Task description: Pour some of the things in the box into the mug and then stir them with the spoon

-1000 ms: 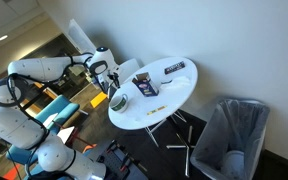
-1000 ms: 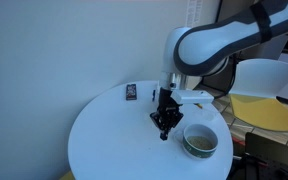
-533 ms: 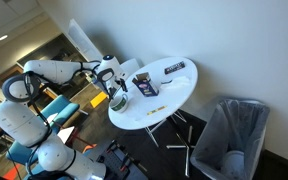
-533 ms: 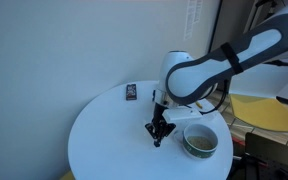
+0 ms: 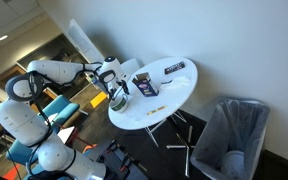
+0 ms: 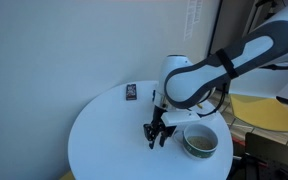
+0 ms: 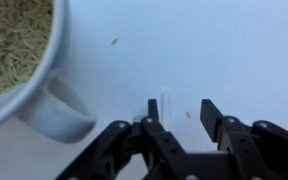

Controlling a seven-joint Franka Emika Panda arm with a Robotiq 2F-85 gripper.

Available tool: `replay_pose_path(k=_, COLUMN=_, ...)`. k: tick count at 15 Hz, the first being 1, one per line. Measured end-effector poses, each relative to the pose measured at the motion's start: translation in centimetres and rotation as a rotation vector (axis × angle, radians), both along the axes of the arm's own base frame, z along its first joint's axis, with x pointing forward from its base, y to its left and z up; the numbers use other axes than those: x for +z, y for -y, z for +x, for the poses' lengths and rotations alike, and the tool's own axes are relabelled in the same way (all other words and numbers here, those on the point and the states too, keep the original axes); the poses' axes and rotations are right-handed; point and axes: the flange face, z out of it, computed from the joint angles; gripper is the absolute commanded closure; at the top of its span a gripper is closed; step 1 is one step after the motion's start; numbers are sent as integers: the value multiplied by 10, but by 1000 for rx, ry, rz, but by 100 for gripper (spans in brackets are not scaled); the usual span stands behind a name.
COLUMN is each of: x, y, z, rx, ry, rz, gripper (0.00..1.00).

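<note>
The white and green mug [image 6: 200, 140] stands on the round white table [image 6: 104, 140], holding pale grains; in the wrist view the mug [image 7: 24, 70] fills the upper left, its handle towards me. My gripper [image 6: 158, 137] hangs low over the table just beside the mug, open. In the wrist view a thin pale strip, apparently the white spoon [image 7: 165, 104], lies on the table between the fingers of my gripper [image 7: 182, 112], close to the left one. The dark box [image 5: 146, 86] with yellow print stands mid-table beyond the mug [image 5: 118, 103].
A long flat dark item [image 5: 174, 68] lies near the table's wall side. A small dark item [image 6: 131, 92] sits by the far edge. Loose grains [image 7: 114, 41] dot the table. A grey bin [image 5: 234, 135] and a yellow chair [image 6: 259, 108] stand nearby.
My gripper has come down towards the table beside the mug and its jaws have gone from shut to open. The mug and box have not moved.
</note>
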Motion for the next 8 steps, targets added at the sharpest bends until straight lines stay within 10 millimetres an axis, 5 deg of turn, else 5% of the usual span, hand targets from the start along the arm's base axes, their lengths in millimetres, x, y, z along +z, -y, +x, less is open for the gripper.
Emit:
replay_pose_path(k=3, x=13, y=-1, z=-1, rx=6, ry=19, rz=0, gripper=0)
replay_pose_path(k=8, x=75, y=6, z=-13, rx=30, ry=89, rz=-66, gripper=0)
